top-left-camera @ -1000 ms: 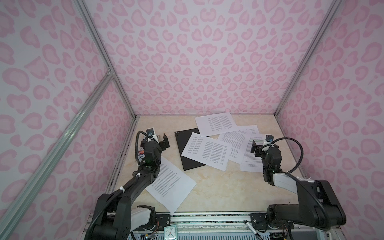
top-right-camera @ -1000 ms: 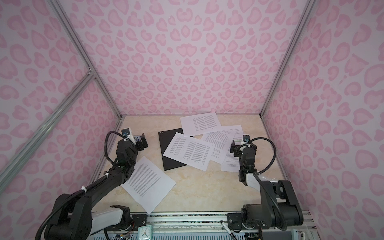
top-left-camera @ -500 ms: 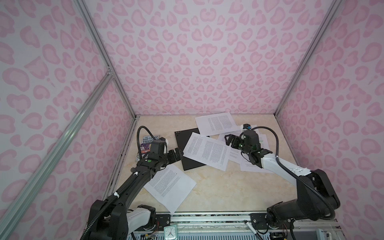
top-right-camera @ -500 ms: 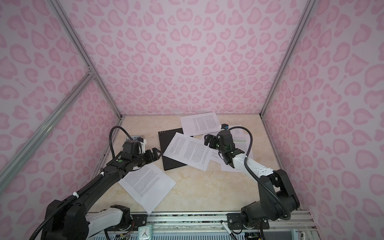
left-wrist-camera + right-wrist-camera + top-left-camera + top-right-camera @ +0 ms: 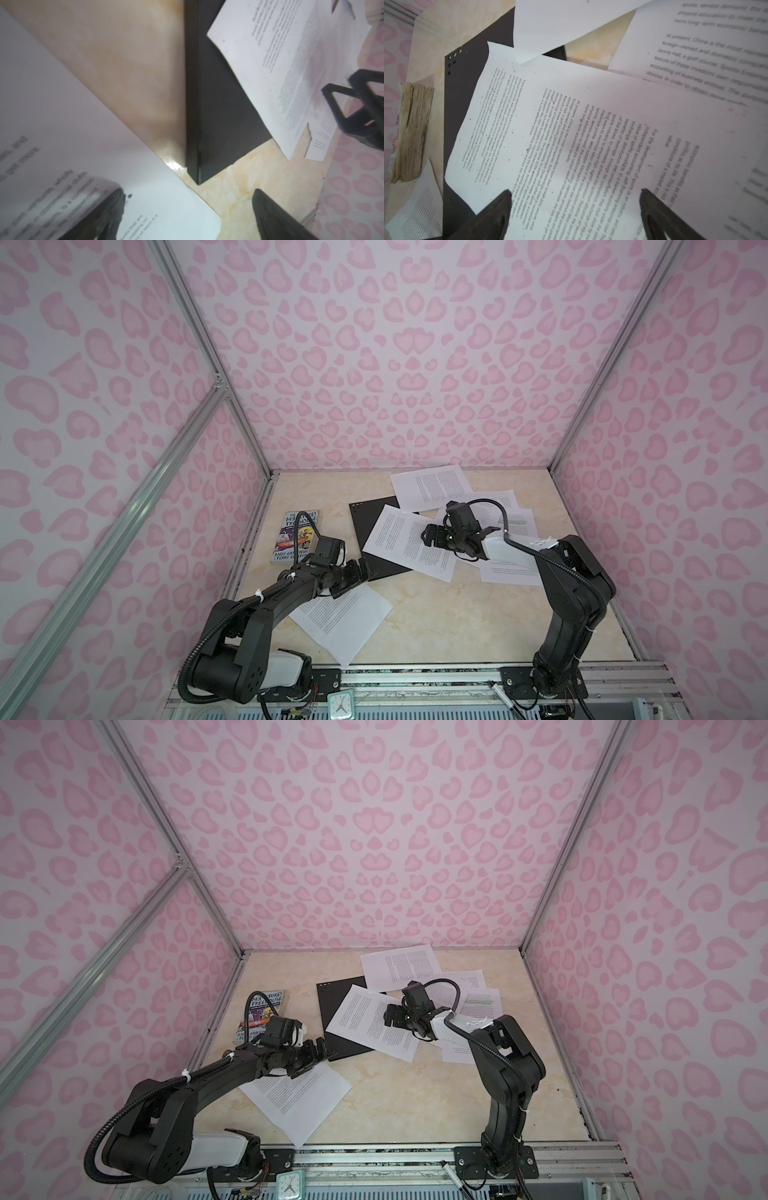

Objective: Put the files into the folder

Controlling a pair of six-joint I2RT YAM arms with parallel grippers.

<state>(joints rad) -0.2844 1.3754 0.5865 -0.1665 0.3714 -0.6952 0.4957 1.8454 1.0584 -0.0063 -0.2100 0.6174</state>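
Beige table [image 5: 457, 614] carries folder [image 5: 368, 514], paperback [image 5: 289, 547], perhaps six files [image 5: 345, 614].

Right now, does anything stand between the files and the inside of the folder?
Yes. The black folder lies shut, and two printed sheets rest on its cover: one across its right side, another over its far corner.

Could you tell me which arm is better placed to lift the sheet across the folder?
Probably right: its open end effector hovers over that sheet; the left end effector is by the folder's corner.
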